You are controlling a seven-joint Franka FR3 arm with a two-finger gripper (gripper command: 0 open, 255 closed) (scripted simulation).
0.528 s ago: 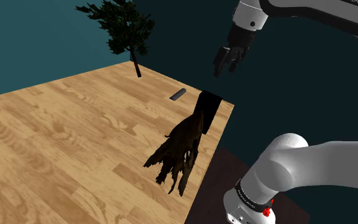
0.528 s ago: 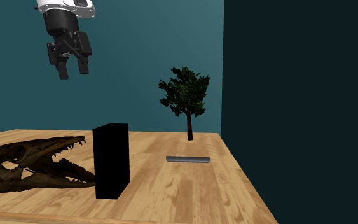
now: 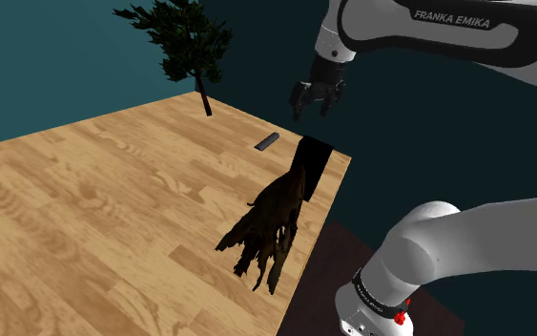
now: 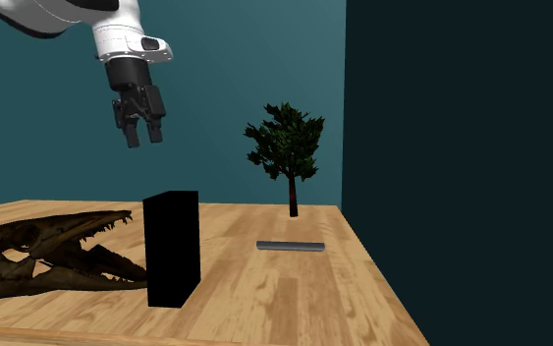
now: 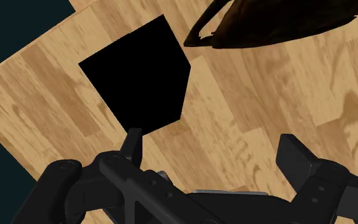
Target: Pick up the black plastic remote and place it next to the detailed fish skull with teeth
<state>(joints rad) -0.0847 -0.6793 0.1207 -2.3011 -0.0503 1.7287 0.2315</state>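
Observation:
The remote is a slim dark grey bar lying flat on the wooden table, near its far edge; it also lies to the right of the block in the second exterior view. The dark brown fish skull with toothed jaws rests near the table's stand-side edge. My gripper hangs open in the air, high above the black block and short of the remote. In the wrist view the fingers stand apart over the block, with the skull's tip beyond it.
A tall black upright block stands between skull and remote, close to the table edge. A small dark tree stands at the far corner. Teal walls lie behind.
The gripper has swung toward the shoulder view's left and come a little lower, now nearer above the block. It stays open. Remote, block and skull have not moved.

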